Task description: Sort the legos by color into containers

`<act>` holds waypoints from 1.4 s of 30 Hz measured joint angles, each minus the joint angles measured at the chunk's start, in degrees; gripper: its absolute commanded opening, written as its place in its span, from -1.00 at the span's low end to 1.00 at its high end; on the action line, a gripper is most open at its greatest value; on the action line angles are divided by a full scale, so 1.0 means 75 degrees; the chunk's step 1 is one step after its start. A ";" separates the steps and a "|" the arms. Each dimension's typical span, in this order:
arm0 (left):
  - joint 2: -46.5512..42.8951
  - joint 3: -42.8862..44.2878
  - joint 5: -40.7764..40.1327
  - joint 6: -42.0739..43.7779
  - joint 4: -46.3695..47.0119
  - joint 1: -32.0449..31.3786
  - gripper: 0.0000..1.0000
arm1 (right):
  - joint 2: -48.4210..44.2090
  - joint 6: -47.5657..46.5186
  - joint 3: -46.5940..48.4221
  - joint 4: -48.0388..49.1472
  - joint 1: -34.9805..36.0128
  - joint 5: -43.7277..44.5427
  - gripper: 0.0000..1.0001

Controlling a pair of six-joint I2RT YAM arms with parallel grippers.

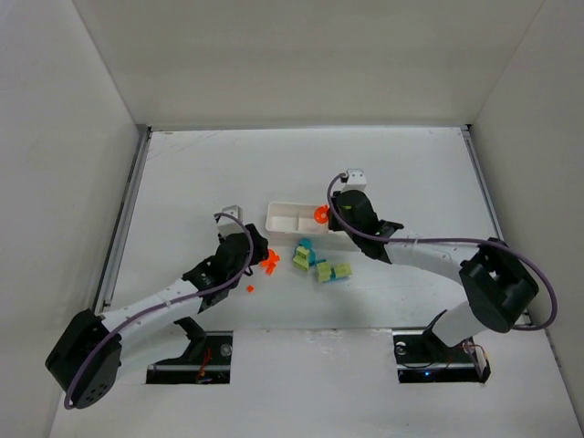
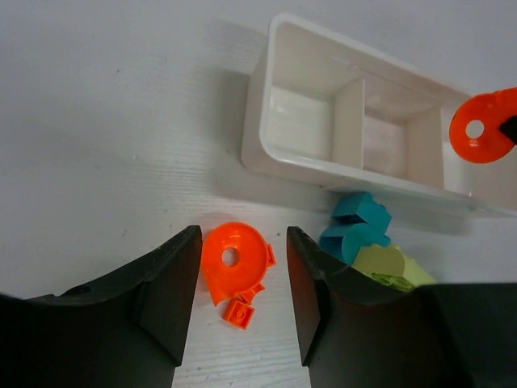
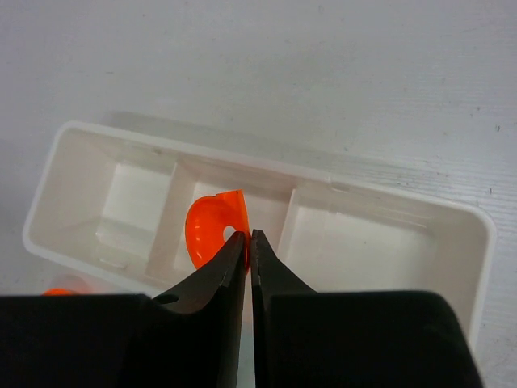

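Observation:
The white three-compartment tray (image 1: 285, 219) sits mid-table; it also shows in the left wrist view (image 2: 307, 158) and the right wrist view (image 3: 89, 149). My right gripper (image 3: 249, 236) is shut on an orange round piece (image 3: 207, 228) and holds it over the tray's middle part; this piece also shows in the top view (image 1: 320, 213) and the left wrist view (image 2: 482, 127). My left gripper (image 2: 241, 267) is open, its jaws either side of an orange round piece (image 2: 233, 263) and a tiny orange square (image 2: 239, 312) on the table. Cyan pieces (image 2: 355, 226) and a yellow-green piece (image 2: 390, 267) lie to the right.
More cyan and yellow-green pieces (image 1: 332, 272) lie in front of the tray. A tiny orange bit (image 1: 250, 287) lies near the left arm. A white block (image 1: 354, 175) is mounted on the right gripper and a small bracket (image 1: 233, 211) is mounted on the left gripper.

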 measured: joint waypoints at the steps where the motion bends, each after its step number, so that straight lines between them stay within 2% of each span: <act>1: 0.0096 0.0085 -0.0003 0.0006 -0.0146 -0.0073 -0.12 | 0.0052 -0.0017 0.0000 -0.0003 0.0000 -0.0003 -0.73; 5: 0.0440 0.0289 -0.0044 0.0009 -0.0670 -0.0303 -0.07 | 0.0163 -0.0050 0.0000 0.0012 0.0000 -0.0015 -0.61; 9: 0.0664 0.0332 -0.0146 0.0006 -0.1067 -0.0493 -0.04 | 0.0198 -0.0055 0.0000 0.0076 0.0000 -0.0020 -0.20; 12: 0.0871 0.0353 -0.0230 0.0000 -0.1192 -0.0560 -0.04 | 0.0152 -0.0099 0.0000 0.0181 0.0023 -0.0023 -0.02; 15: 0.1207 0.0469 -0.0274 -0.0006 -0.1233 -0.0583 -0.06 | -0.0128 -0.0143 -0.0055 0.0216 0.0090 -0.0038 0.01; 21: 0.1676 0.0571 -0.0341 -0.0085 -0.1131 -0.0624 -0.27 | -0.1075 -0.0157 -0.0606 0.0635 0.0271 -0.0041 0.01; 33: 0.2177 0.0562 -0.0431 -0.0323 -0.0580 -0.0405 -0.48 | -0.1052 -0.0157 -0.0764 0.0758 0.0411 -0.0044 0.01; 42: 0.2425 0.0469 -0.0443 -0.0338 -0.0245 -0.0309 -0.87 | -0.1067 -0.0157 -0.0764 0.0764 0.0440 -0.0044 0.01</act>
